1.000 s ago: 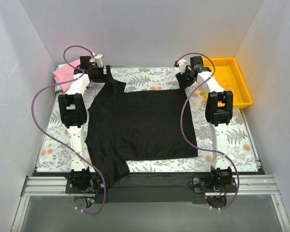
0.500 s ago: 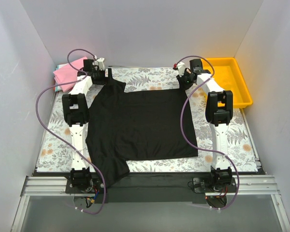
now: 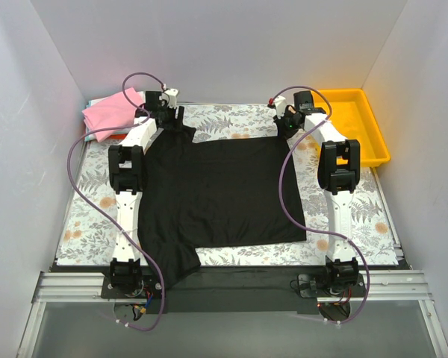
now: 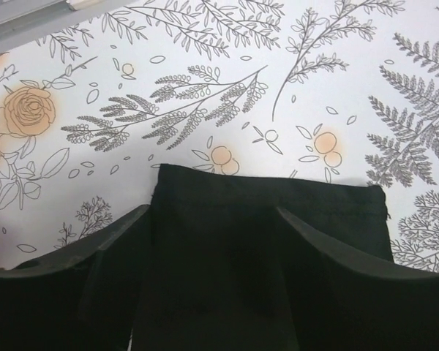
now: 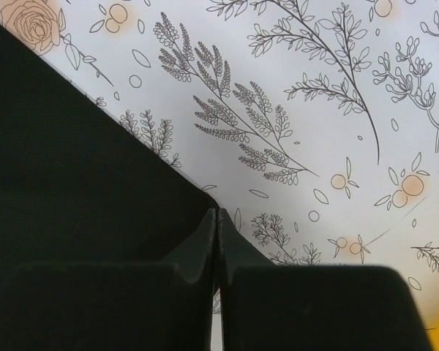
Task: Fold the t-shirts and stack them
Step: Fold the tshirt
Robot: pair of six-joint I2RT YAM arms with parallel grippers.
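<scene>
A black t-shirt lies spread flat on the floral table cover. My left gripper is at its far left corner. In the left wrist view that gripper is open, its fingers standing on either side of a narrow end of the black cloth. My right gripper is at the shirt's far right corner. In the right wrist view it is shut, with the pointed corner of the black t-shirt meeting its tips. A folded pink t-shirt lies at the far left.
A yellow plastic tray stands at the far right, beside the right arm. White walls close in the table on three sides. The shirt's near left sleeve hangs over the table's front edge by the left arm's base.
My left arm has moved a little right and down at the black shirt's far left corner. My right gripper has closed at the far right corner.
</scene>
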